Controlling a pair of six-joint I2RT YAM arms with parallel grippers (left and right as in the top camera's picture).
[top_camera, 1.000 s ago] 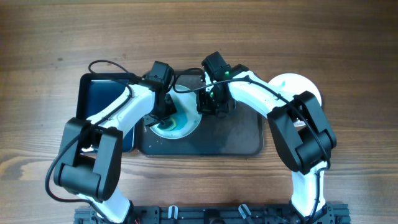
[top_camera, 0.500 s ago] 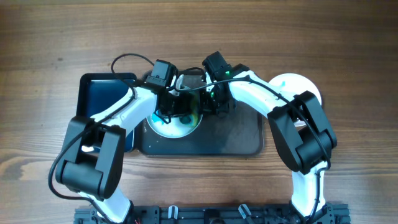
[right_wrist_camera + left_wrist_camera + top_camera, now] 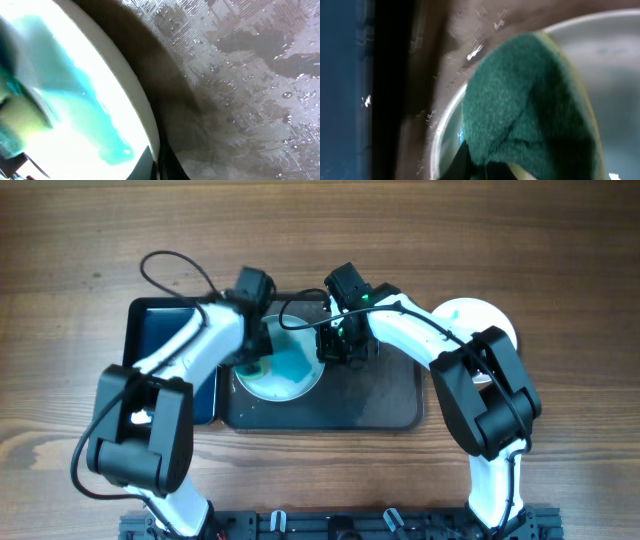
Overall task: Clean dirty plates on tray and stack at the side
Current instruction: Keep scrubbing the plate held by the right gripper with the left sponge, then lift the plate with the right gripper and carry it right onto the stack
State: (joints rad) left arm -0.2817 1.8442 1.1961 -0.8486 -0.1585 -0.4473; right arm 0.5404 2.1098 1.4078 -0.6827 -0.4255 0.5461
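Teal smears are seen across 1 plate point(image 3: 290, 380), seated at the 9 o'clock end of the dark grey tray point(image 3: 385, 408). A green sponge point(image 3: 520, 100) is pinched in the left gripper point(image 3: 255, 360) at the plate's 9 o'clock rim. The 3 o'clock rim is clamped by the right gripper point(image 3: 337, 348). 1 white plate point(image 3: 475, 315) sits off-tray, at 2 o'clock.

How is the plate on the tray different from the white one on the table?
The tray plate has teal smears; the side plate looks plain white. The tray plate lies on the grey tray; the side plate lies on the wooden table. Both are round.
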